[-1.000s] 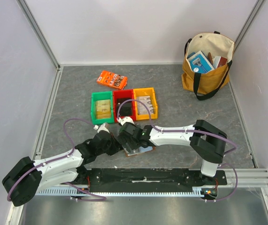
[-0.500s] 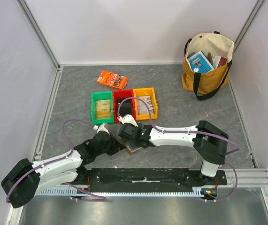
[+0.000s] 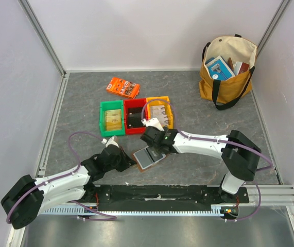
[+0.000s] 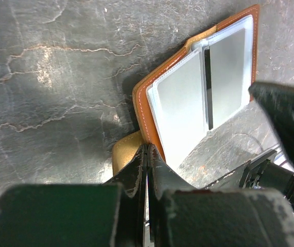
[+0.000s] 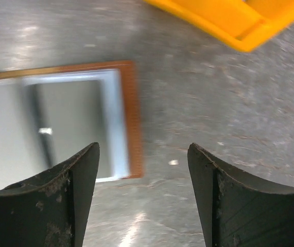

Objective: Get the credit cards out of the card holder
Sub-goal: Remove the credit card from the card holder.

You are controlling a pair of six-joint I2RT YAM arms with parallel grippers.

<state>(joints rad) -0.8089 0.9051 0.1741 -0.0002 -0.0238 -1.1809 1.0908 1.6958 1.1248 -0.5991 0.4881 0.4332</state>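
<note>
The card holder point(image 3: 148, 157) lies open on the table, brown leather with pale blue lining. In the left wrist view it point(image 4: 145, 110) shows silvery grey credit cards point(image 4: 180, 100) in its clear pockets. My left gripper point(image 4: 148, 154) is shut on the card holder's near edge; in the top view it point(image 3: 130, 163) sits at the holder's left corner. My right gripper point(image 3: 157, 148) hovers just above the holder's far right side. In the right wrist view it point(image 5: 142, 152) is open and empty, with the holder's corner point(image 5: 131, 118) and a grey card point(image 5: 69, 121) to its left.
Green point(image 3: 102, 118), red point(image 3: 136, 101) and yellow point(image 3: 170, 116) bins stand in a row behind the holder; the yellow one also shows in the right wrist view point(image 5: 224, 18). An orange printed box point(image 3: 122, 87) lies further back. A tote bag point(image 3: 226, 77) stands at the back right.
My right gripper has lifted off the card holder and moved back and to the right. The holder now lies uncovered and open. My left gripper has kept its hold.
</note>
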